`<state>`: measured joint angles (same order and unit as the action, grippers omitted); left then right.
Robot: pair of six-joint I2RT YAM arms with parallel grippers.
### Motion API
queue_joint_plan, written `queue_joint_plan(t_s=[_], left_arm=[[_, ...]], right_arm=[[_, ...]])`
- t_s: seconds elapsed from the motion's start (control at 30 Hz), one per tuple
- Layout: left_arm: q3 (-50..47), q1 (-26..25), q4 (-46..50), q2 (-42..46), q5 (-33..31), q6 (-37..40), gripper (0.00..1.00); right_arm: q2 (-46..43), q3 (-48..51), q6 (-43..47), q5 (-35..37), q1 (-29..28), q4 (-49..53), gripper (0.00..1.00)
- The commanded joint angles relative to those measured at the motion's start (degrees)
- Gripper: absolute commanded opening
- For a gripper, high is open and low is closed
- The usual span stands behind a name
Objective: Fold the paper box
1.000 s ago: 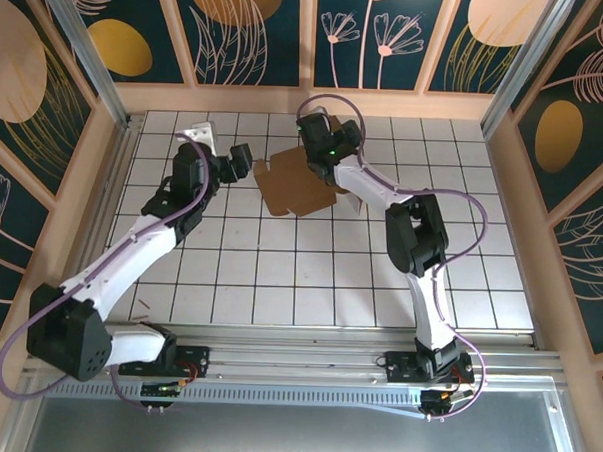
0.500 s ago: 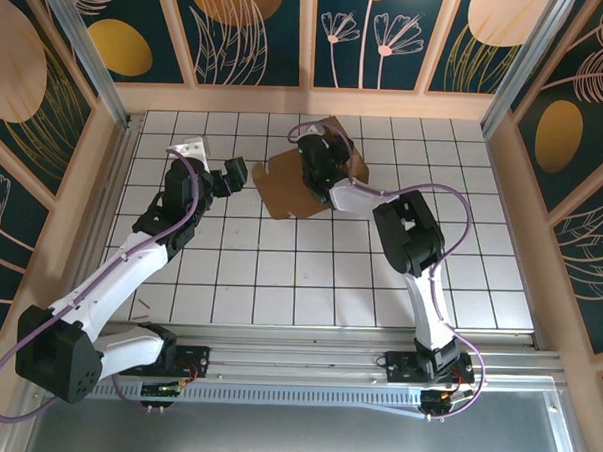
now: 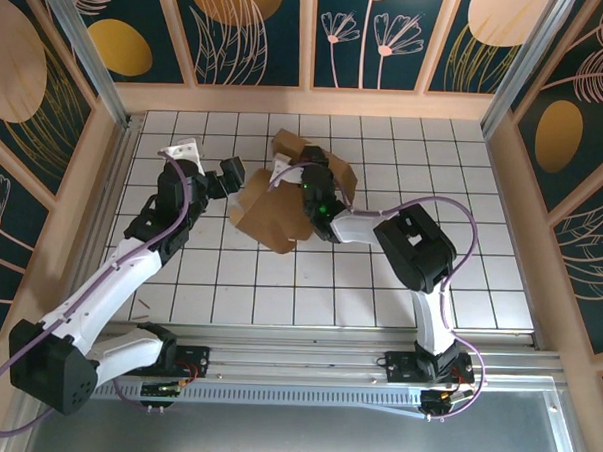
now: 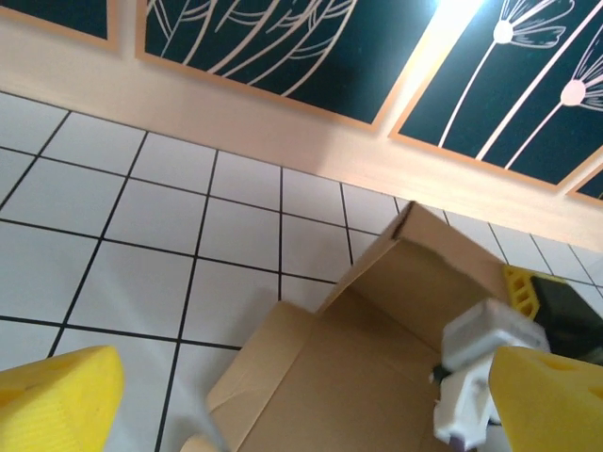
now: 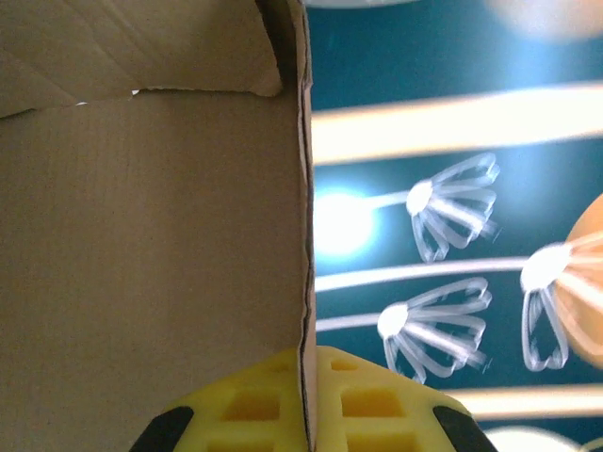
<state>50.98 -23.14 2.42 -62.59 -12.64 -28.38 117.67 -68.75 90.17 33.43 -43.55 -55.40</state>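
Note:
The paper box (image 3: 270,221) is a brown die-cut cardboard sheet, tilted off the tiles at the back middle with several flaps raised. My right gripper (image 3: 309,184) is shut on one of its panels; in the right wrist view both yellow pads (image 5: 245,410) clamp the panel's thin edge, and the paper box (image 5: 141,235) covers the left half. My left gripper (image 3: 231,176) stands open just left of the sheet, touching nothing. In the left wrist view its yellow fingers (image 4: 57,395) stand wide apart with the paper box (image 4: 377,330) lying between and beyond them.
The white tiled floor (image 3: 329,277) runs to wooden walls (image 3: 317,102) at the back and sides. The right arm's white wrist part (image 4: 476,353) sits on the cardboard in the left wrist view. The right arm's elbow (image 3: 416,246) stands right of the sheet.
The right gripper has drawn the cardboard nearer and leftward and tilted it up, so more flaps stand raised. The left arm has shifted slightly left, its gripper still open.

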Motion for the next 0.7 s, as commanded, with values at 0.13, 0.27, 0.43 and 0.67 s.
queue_joint_plan(t_s=[0.13,0.27,0.43,0.67], left_arm=[[0.44,1.02,4.26,3.59,-2.4,-1.24,0.99],[1.0,1.43,4.46,2.6,0.16,-1.15,0.99],[4.33,2.31,5.21,-2.34,7.43,-0.82,0.99],[12.81,6.3,6.73,-12.42,19.83,0.58,0.99]], right_arm=[[-0.24,5.35,7.98,-13.12,-3.65,-17.86,0.0],[-0.32,7.83,6.36,-14.0,-4.95,-16.22,0.0],[-0.6,10.07,4.42,-14.09,-5.64,-16.05,0.03],[-2.09,12.63,1.82,-12.72,-7.38,-19.0,0.48]])
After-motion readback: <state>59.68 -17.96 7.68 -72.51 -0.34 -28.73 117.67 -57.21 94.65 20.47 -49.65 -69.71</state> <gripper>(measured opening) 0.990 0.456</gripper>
